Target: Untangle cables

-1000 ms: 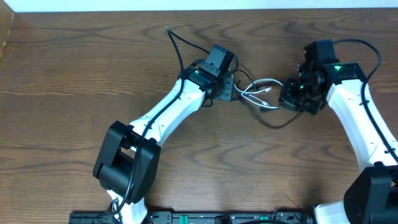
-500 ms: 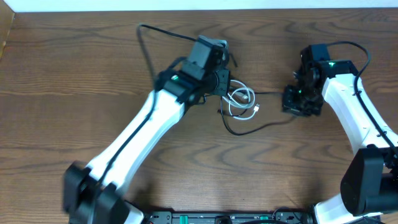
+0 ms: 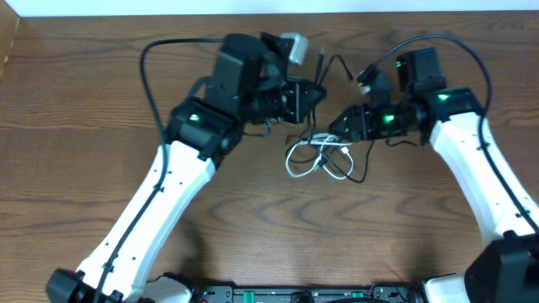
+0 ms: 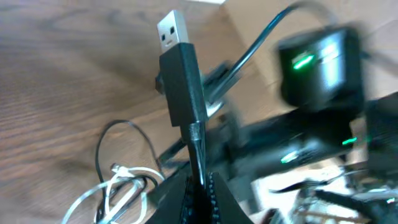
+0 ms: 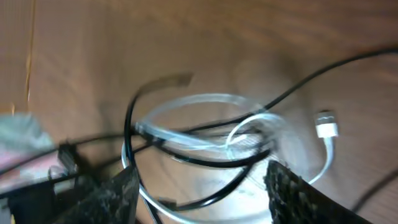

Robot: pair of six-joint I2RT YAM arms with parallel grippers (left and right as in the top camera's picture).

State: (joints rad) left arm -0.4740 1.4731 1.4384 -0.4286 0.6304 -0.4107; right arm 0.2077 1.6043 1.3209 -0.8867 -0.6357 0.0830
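Note:
The cables hang in the air above mid-table: a white cord [image 3: 313,158] in loose loops, with a thin black cord [image 3: 360,165] running through and around them. My left gripper [image 3: 308,94] is shut on the black cord just below its USB plug [image 4: 178,70], which sticks up above the fingers [image 4: 180,198]. My right gripper [image 3: 338,126] hovers open right of and above the loops. In the right wrist view its fingers [image 5: 109,198] stand wide apart, with the white loops [image 5: 205,127] and black cord [image 5: 205,163] beyond them. A white plug [image 5: 326,123] hangs to the right.
Thick black wires [image 3: 150,76] of the arms arc above the far side of the wooden table [image 3: 76,151]. Both arms crowd together at the far middle, wrists close to each other. A white wall edge [image 3: 126,7] runs along the back.
My right gripper has opened and swung left over the bundle. My left gripper rose toward the far side, still shut on the black cord. The white loops shifted left and nearer.

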